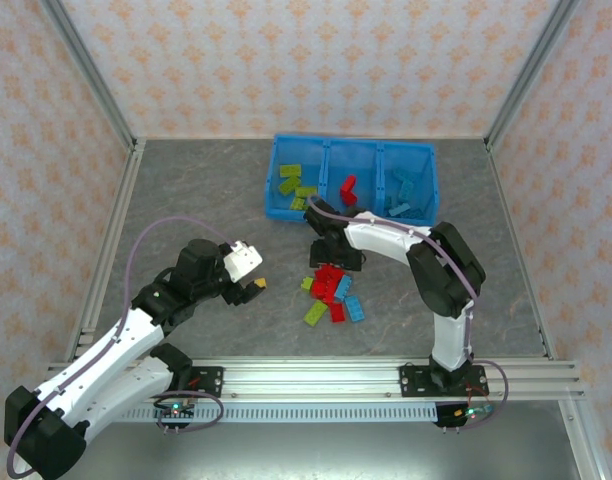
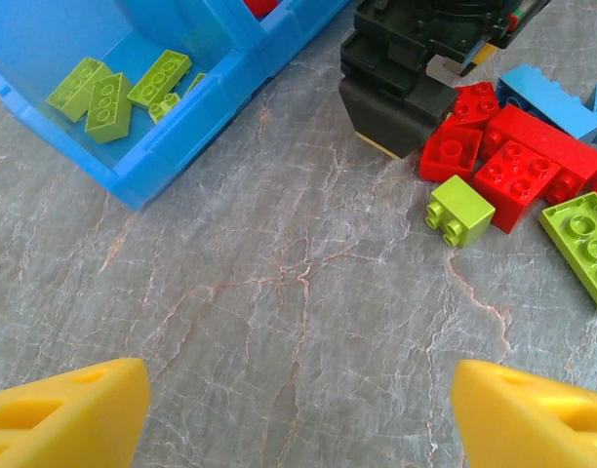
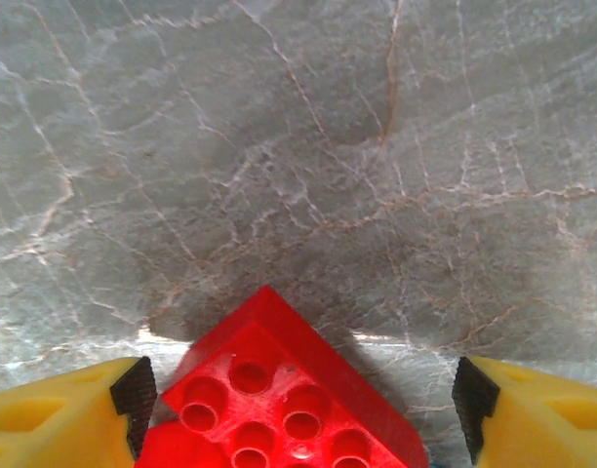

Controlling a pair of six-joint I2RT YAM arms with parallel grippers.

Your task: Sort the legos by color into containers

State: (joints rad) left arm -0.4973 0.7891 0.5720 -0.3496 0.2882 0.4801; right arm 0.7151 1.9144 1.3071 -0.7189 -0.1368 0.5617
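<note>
While the left claw (image 2: 298,405) hovers spread wide, the right claw (image 3: 298,405) gapes around a red lego (image 3: 275,375).

Containers (image 1: 326,175) at bench (image 1: 206,200) 12 o'clock, three abreast, legos (image 1: 292,182) in each. Loose pile (image 1: 333,292) mid-bench, 6 o'clock of containers. Right hand (image 1: 334,262) over pile's 12 o'clock edge, brick (image 3: 279,400) between fingers. Left hand (image 1: 254,288) at pile's 9 o'clock, apart.

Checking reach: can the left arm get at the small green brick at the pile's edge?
Probably yes: bare table lies between the open left tool and the small green brick, though the right tool sits close beside it.
</note>
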